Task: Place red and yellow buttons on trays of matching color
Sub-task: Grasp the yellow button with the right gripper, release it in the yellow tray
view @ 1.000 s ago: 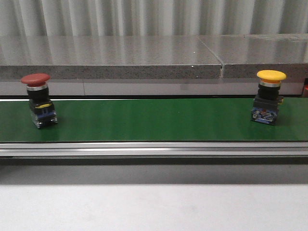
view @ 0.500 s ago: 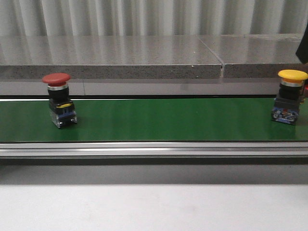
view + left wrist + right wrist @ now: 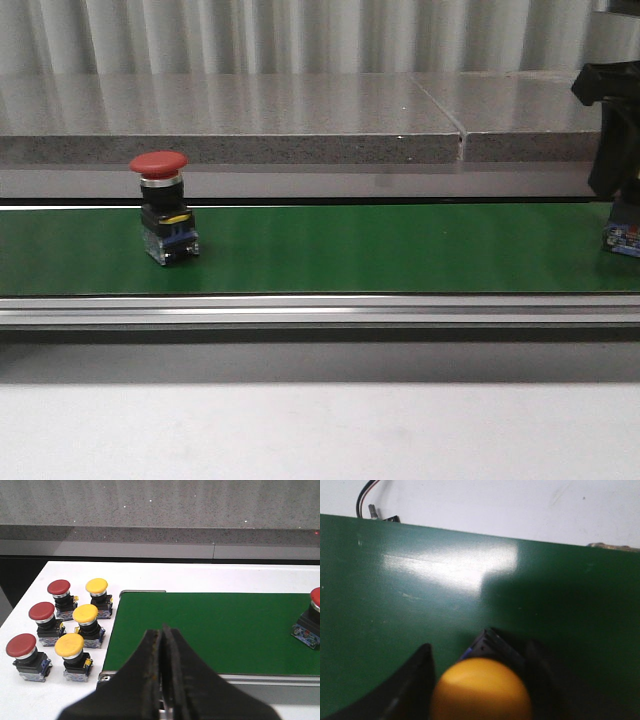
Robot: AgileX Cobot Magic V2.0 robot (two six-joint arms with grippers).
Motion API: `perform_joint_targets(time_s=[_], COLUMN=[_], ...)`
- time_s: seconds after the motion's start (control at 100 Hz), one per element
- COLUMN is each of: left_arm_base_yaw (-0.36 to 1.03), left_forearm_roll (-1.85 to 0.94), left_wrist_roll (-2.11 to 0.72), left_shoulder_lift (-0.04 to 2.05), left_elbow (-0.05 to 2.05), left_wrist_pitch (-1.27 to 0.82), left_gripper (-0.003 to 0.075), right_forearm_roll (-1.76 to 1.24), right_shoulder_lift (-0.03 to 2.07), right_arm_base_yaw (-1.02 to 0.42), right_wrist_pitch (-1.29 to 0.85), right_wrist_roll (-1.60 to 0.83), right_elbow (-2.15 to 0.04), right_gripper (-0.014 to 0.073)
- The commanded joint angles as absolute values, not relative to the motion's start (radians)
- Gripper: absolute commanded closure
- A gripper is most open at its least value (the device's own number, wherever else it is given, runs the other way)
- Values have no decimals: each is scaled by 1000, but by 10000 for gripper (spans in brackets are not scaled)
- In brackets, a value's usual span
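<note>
My right gripper [image 3: 480,680] straddles the yellow mushroom-capped push button [image 3: 481,690], one dark finger on each side of its cap, the jaws spread and not yet pinching as far as I can judge; in the front view that arm shows only as a dark mass at the far right edge, with the button's blue base just below it. The button stands upright on the green conveyor belt [image 3: 400,250]. My left gripper [image 3: 162,675] hangs with its fingers pressed together on nothing; ahead of it and off to one side six spare red and yellow buttons stand on the white table [image 3: 30,690].

The step in hand, I judge, is the grasp on the yellow one. To do it well I should keep the cap centred between my fingers, sink low enough to catch the black body under the cap, then squeeze evenly so it does not tip. The glossy dome would likely slip if pinched alone. The red mushroom-capped push button [image 3: 165,215] stands well apart, toward my left arm's side. No tray shows in any view.
</note>
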State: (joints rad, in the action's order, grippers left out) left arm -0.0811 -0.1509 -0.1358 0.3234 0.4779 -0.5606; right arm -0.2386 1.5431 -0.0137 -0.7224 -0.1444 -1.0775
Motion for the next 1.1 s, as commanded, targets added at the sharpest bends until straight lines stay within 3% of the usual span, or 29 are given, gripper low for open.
perform_joint_targets(time_s=[0.0,0.07,0.29,0.51,0.81,1.09], left_arm_base_yaw=[-74,-74,-74,-74,-74,-74], left_forearm_roll=[-164,-164,-164,-164,-164,-164], left_wrist_roll=[-132,-132,-132,-132,-132,-132], left_shoulder_lift=[332,332,332,332,332,332], left_elbow=[505,505,505,505,505,505], left_wrist_pitch=[-480,-480,-482,-484,-485,-486], left_gripper=[740,740,740,740,740,740], right_forearm_roll=[-244,-241,-241,-241,-241,-241], right_shoulder_lift=[1507,1502,1453,1375,1378,1429], right_arm_base_yaw=[-12,-3,110,331,581,615], right_wrist_pitch=[-712,-745,-859,-868,-721,-602], right_wrist_roll=[-154,-154,-153,-142,-89,-65], right_elbow=[-1111,-1122,-1159,-1159,-1110,-1044], right_gripper=[461,534,534,534,534,534])
